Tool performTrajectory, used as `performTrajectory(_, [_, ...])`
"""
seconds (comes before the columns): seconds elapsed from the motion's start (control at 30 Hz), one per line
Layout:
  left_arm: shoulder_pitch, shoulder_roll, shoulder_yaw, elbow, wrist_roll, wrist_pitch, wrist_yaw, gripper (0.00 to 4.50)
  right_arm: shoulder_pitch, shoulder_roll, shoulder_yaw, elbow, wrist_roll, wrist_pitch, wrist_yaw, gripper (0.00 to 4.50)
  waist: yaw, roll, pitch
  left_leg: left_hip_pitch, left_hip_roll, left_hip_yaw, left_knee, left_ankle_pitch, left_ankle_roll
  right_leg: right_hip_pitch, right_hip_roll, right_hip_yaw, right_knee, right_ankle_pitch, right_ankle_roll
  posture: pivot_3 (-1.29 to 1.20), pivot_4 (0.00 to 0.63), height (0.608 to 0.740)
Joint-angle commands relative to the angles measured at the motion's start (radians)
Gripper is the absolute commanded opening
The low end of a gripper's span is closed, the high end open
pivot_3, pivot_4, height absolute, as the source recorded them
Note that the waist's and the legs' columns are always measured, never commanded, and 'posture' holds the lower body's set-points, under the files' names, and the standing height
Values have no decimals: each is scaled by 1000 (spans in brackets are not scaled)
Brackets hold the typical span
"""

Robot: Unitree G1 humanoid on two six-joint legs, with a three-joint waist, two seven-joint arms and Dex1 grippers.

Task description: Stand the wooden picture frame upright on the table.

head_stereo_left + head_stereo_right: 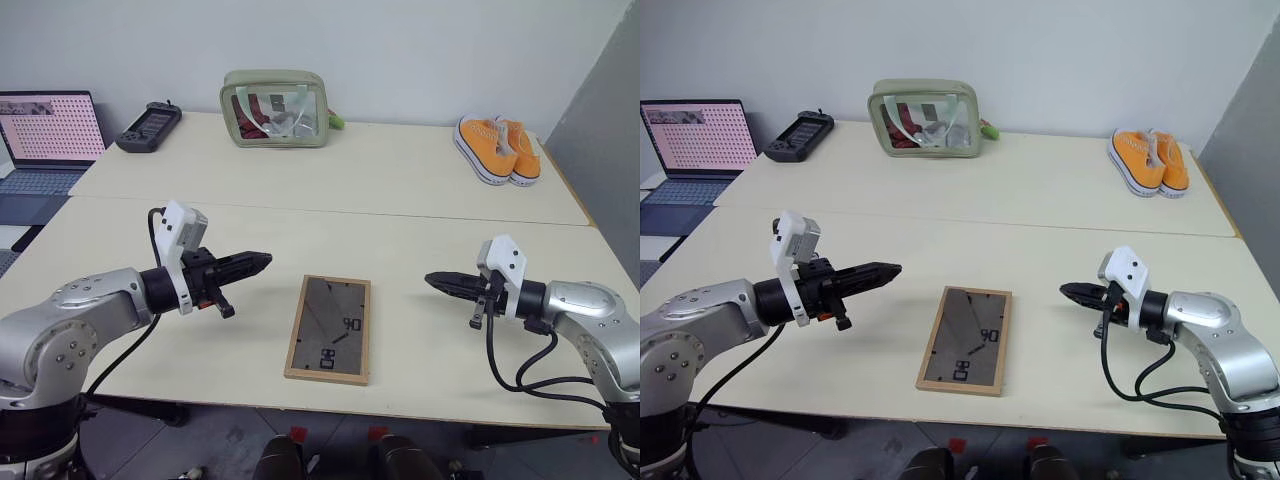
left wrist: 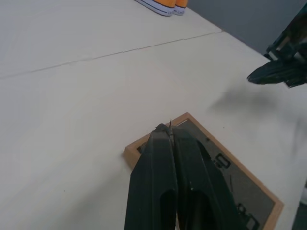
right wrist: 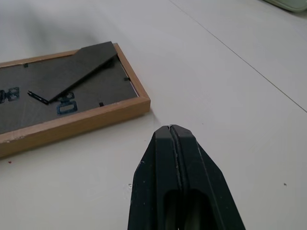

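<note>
You are looking at an unstarted job: the wooden picture frame (image 1: 328, 329) is lying flat, backing up, on the worktop (image 1: 400, 240), both pressed-together grippers, left gripper (image 1: 262, 260) and right gripper (image 1: 432, 280), flanking it, touching nothing.

Laptop (image 1: 45, 140) cut off at left edge. Frame (image 1: 329, 329) lies back-up; photo face hidden. Dark marks on its board probably hanging loops. Contents of pouch (image 1: 275, 108) indistinct.
</note>
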Motion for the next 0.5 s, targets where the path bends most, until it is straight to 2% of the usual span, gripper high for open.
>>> performTrajectory(0.03, [-52,-77,38,140,-198,273,189,40,-18,17,13,14,-19,-35,7,0,-1,0,0,0,0,0,1,0,0,0,0,0,1,0,0,0,150,740])
performTrajectory(0.2, [-99,-141,57,242,-345,516,381,40,-8,48,40,21,-45,-45,-11,0,-1,-1,1,-1,0,-1,1,0,0,-1,0,-1,3,0,0,0,150,740])
performTrajectory(0.33, [-164,-142,14,380,-484,543,532,40,16,65,49,-9,-51,-30,-24,0,0,-1,1,0,0,-5,2,0,0,0,1,-3,4,0,0,0,150,740])
performTrajectory(0.5, [-175,-66,-61,436,-641,542,620,40,53,69,38,-38,-44,-15,-45,0,0,-1,1,-1,-1,-4,2,0,0,0,0,-3,4,0,0,0,150,740])
